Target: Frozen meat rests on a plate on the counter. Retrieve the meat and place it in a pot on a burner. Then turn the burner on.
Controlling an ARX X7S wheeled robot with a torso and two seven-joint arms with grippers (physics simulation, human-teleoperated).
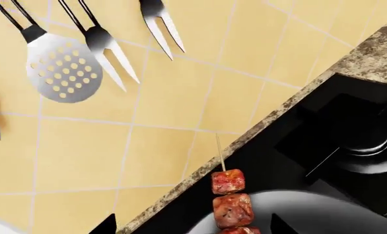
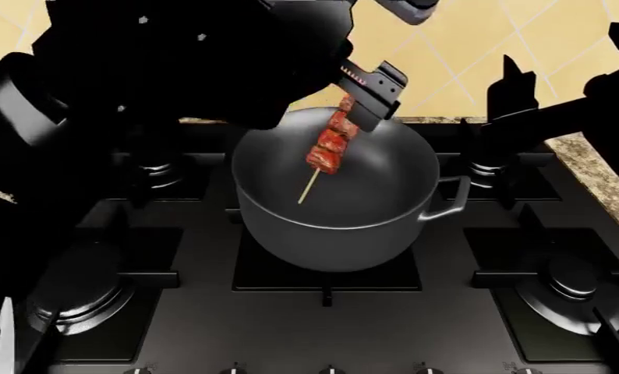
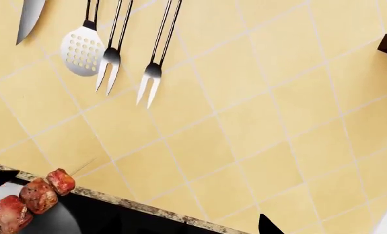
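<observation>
Nearest me, along the front edge of the black cooktop (image 2: 330,327), I see a row of small knobs (image 2: 330,369) and two burners at the front corners. Behind them the grey pot (image 2: 288,234) stands on the middle burner, one loop handle (image 2: 450,199) on its right side. The meat (image 2: 330,148) rests tilted in the pot, leaning on its rim, its pale skewer tip pointing down toward the inside. My left pincer (image 2: 367,101) is open around the upper end of the meat, just above the pot's far rim. My right pincer (image 2: 512,89) hovers beyond the pot's right side, dark in silhouette; I cannot tell whether it is released or clenched. The speckled surface (image 2: 601,179) runs along the cooktop's right edge. Farthest, the yellow tiled wall (image 3: 245,97) carries a slotted spatula (image 3: 82,48) and two forks (image 3: 148,80).
</observation>
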